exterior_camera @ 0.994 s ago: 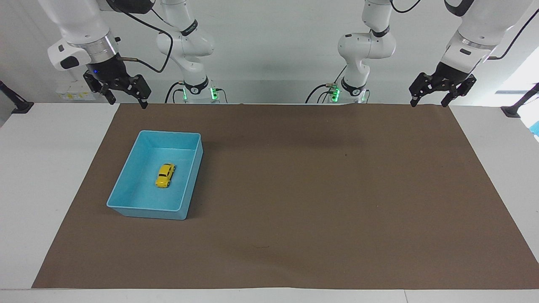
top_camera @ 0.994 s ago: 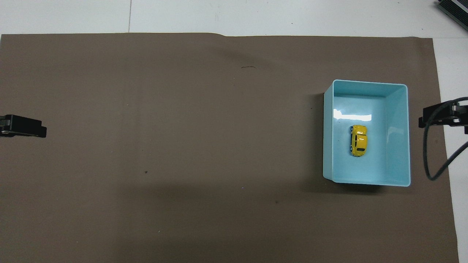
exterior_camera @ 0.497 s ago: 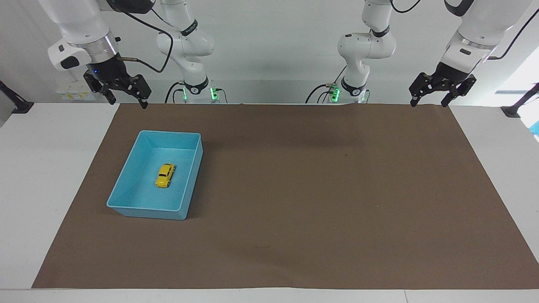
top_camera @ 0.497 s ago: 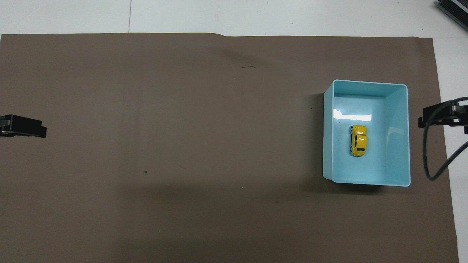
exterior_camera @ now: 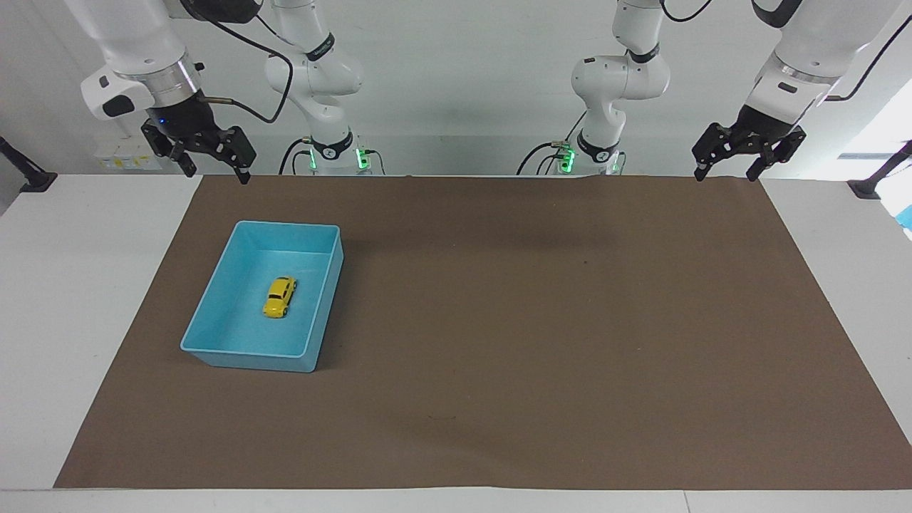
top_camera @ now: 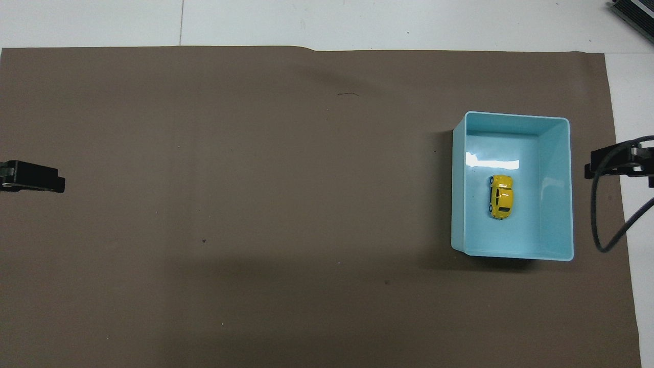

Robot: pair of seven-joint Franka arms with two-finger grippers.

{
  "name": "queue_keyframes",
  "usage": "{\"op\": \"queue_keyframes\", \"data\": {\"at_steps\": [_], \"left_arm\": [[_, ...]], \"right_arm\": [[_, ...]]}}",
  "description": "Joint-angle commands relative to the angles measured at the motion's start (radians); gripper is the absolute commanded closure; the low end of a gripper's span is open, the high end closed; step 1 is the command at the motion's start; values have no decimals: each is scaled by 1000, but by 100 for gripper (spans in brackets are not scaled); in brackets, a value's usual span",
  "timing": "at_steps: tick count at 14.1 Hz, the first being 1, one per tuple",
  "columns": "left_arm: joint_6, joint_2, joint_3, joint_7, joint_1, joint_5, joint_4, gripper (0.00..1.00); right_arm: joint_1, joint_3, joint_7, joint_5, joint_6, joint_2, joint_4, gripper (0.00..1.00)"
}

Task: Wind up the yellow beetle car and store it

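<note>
The yellow beetle car [exterior_camera: 279, 296] [top_camera: 500, 196] rests on its wheels on the floor of a light blue tray [exterior_camera: 214, 350] [top_camera: 561, 189], toward the right arm's end of the table. My right gripper [exterior_camera: 211, 175] hangs open and empty in the air over the mat's edge at the right arm's end, beside the tray's side; only its tip [top_camera: 595, 168] shows in the overhead view. My left gripper [exterior_camera: 725, 173] hangs open and empty over the middle of the mat's edge at the left arm's end, its tip [top_camera: 56, 184] just showing from above. Both arms wait, well clear of the car.
A brown mat [exterior_camera: 541, 320] [top_camera: 255, 204] covers most of the white table [exterior_camera: 78, 285]. A black cable [top_camera: 600, 214] loops down from the right arm beside the tray. Black clamps [exterior_camera: 28, 178] sit at the table's ends.
</note>
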Motion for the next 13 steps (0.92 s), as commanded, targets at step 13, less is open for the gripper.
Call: {"op": "queue_keyframes", "data": {"at_steps": [13], "left_arm": [[-20, -2, -4, -5, 9, -5, 14, 0]], "right_arm": [[-4, 9, -20, 23, 0, 3, 6, 0]]}}
